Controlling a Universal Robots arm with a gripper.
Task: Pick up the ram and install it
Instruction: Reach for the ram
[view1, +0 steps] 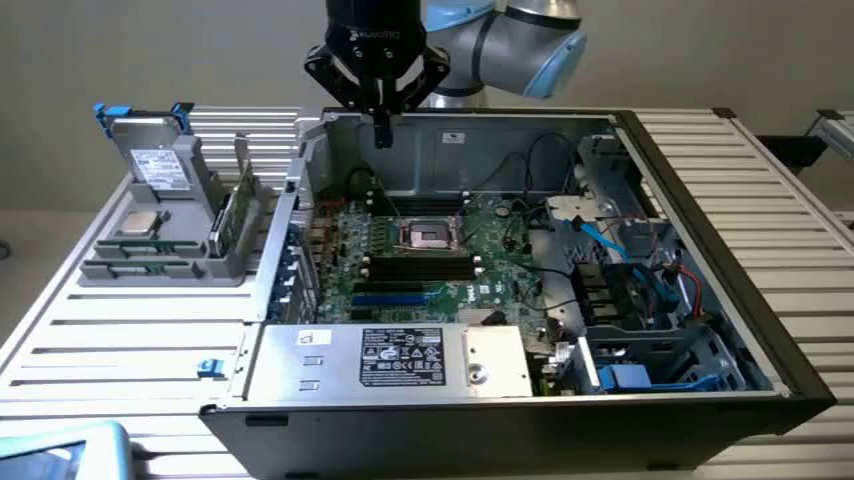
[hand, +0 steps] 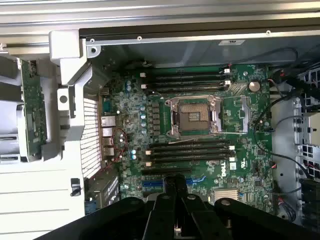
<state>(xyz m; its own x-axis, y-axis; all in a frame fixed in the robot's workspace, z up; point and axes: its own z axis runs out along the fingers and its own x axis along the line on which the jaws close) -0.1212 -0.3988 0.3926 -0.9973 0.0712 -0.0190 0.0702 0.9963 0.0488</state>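
Hovering over case, end effector pinched shut, empty — wrist view shows ram in holder.

My ram, a thin, long green circuit-board stick, stands on its long edge in a slot of the gray rack, along the rack's front edge in the exterior view.
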